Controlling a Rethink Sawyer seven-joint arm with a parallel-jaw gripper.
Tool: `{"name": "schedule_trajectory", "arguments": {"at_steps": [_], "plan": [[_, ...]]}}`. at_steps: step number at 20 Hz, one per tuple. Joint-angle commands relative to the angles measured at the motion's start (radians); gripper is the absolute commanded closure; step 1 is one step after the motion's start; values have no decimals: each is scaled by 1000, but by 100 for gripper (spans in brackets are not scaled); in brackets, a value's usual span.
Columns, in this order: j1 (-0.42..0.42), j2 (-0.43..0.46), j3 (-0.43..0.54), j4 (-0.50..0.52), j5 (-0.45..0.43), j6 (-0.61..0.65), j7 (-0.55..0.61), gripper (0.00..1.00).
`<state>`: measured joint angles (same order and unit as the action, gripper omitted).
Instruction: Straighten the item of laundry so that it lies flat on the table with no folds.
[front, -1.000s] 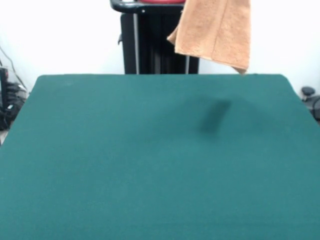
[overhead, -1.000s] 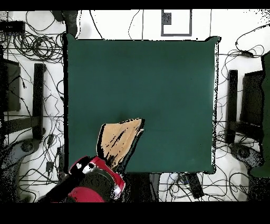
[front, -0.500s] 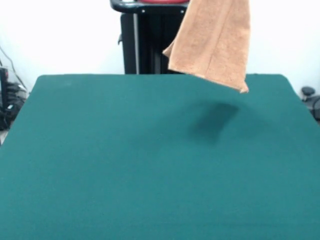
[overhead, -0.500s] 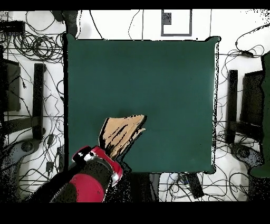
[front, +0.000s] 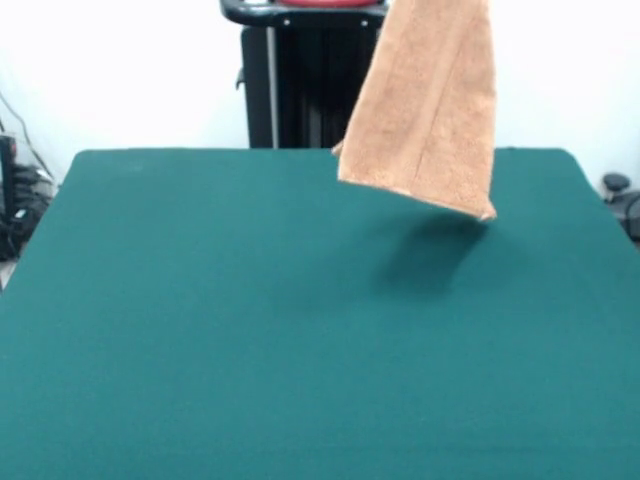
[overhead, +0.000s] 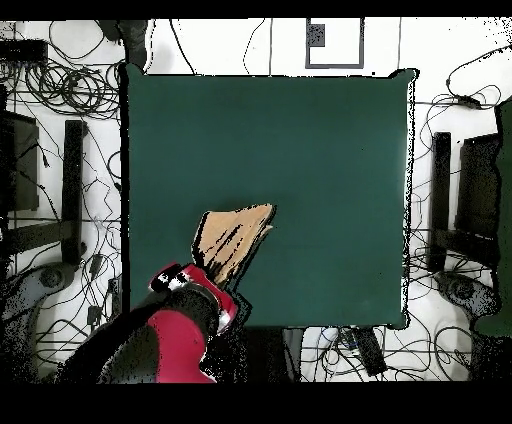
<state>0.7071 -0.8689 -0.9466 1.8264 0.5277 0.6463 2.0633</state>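
An orange towel (front: 432, 110) hung in the air above the green table (front: 250, 330), toward 1 o'clock in the front view. The pincer was closed on it.

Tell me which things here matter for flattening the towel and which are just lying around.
Part of the job:
- towel, hanging above the table, not yet laid flat
- green table
- robot arm

Just lying about:
- tangled cables on the floor
- black stands beside the table

1 towel (front: 428, 110), 1 worktop (front: 250, 330), 1 red arm (overhead: 165, 340). Cables: lots round the worktop, can't count.
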Motion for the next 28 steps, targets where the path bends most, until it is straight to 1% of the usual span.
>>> {"name": "schedule_trajectory", "arguments": {"at_steps": [1, 3, 8, 12, 14, 17, 19, 25, 28], "plan": [[-101, -45, 215, 162, 92, 75, 211, 100], [-138, -76, 251, 184, 117, 105, 191, 100], [-190, -89, 311, 224, 119, 27, 157, 100], [-241, -118, 353, 263, 104, -22, 95, 100], [-273, -130, 388, 285, 103, -61, 68, 100], [-334, -146, 471, 336, 109, -186, 24, 100], [-377, -162, 522, 366, 109, -241, 1, 100], [-453, -190, 601, 402, 44, -320, -1, 100], [-464, -187, 609, 399, 11, -318, 22, 100]]}}
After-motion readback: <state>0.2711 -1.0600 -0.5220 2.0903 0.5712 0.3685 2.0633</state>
